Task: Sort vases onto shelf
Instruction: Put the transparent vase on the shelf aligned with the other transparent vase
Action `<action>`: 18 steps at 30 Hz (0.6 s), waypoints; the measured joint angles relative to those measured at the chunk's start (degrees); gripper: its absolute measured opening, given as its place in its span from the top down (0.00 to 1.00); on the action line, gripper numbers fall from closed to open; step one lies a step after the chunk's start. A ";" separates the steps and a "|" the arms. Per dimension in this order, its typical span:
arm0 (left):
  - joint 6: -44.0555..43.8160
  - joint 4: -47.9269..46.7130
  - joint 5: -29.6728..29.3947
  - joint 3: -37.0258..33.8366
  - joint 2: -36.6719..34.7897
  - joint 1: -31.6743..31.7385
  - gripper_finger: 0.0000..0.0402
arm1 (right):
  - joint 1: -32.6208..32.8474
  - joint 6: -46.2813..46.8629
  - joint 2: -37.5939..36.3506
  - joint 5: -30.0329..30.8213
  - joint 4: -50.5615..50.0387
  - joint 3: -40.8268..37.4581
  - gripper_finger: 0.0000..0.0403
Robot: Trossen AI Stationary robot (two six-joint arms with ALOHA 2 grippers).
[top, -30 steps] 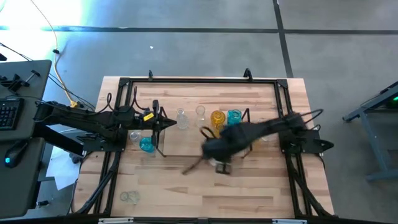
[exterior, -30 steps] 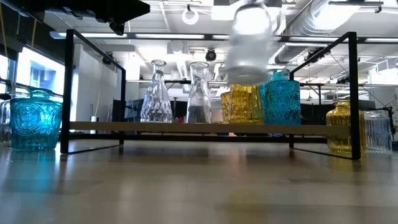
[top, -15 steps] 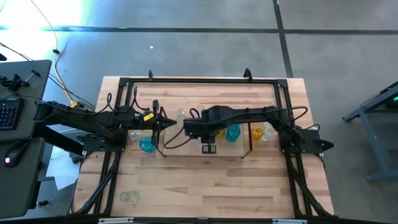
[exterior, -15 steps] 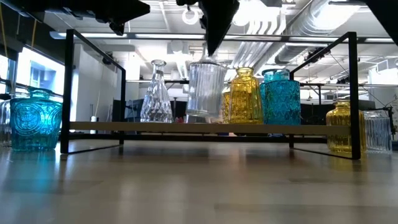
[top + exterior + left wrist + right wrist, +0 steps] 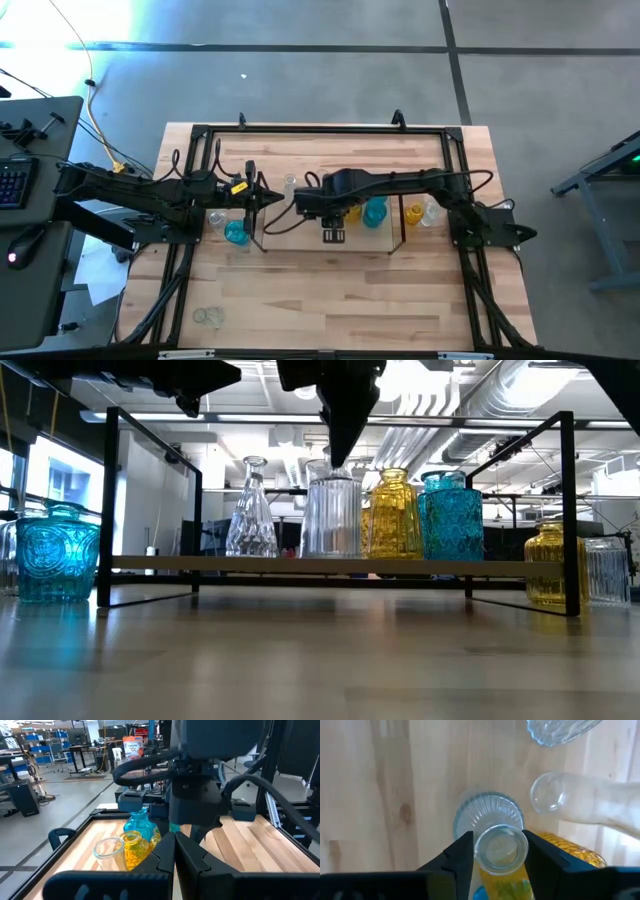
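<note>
The shelf stands across the middle of the table. On it stand a tall clear vase, a clear ribbed vase, an amber vase and a turquoise vase. My right gripper reaches over the shelf from above and is opening to release the clear ribbed vase. My left gripper is shut and empty, level beside the shelf's left end. A turquoise vase and a clear one stand on the table left of the shelf. My right gripper's two fingers are opening on either side of the clear ribbed vase's neck. The fingers come from above, pointing down. The vase stands upright with its base on the shelf board.
An amber vase and a clear vase stand on the table right of the shelf. One clear vase stands near the front left corner. A black frame rims the table. Bare wood lies in front of the shelf.
My right gripper has carried the clear ribbed vase from the middle of the table toward the far-left, over the shelf, then down. The vase, lifted and tilted half a second ago, now stands upright on the shelf between the tall clear vase and the amber one.
</note>
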 joint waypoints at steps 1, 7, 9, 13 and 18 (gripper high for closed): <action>0.00 0.00 0.00 0.00 0.00 0.00 1.00 | 0.06 -0.01 0.08 0.87 0.24 0.03 0.63; 0.00 -0.02 0.00 0.00 0.00 -0.02 1.00 | 0.52 0.26 0.19 3.89 -0.48 5.51 0.51; 0.00 -0.04 -0.02 0.00 0.00 -0.02 1.00 | 0.98 0.27 0.21 4.05 -1.93 8.30 0.49; 0.00 -0.04 -0.02 0.00 0.00 -0.02 1.00 | 3.44 3.90 -2.16 4.88 -2.80 8.55 0.49; 0.02 -0.13 0.00 0.00 0.00 -0.02 1.00 | 7.84 9.27 -3.15 6.71 -3.44 4.85 0.63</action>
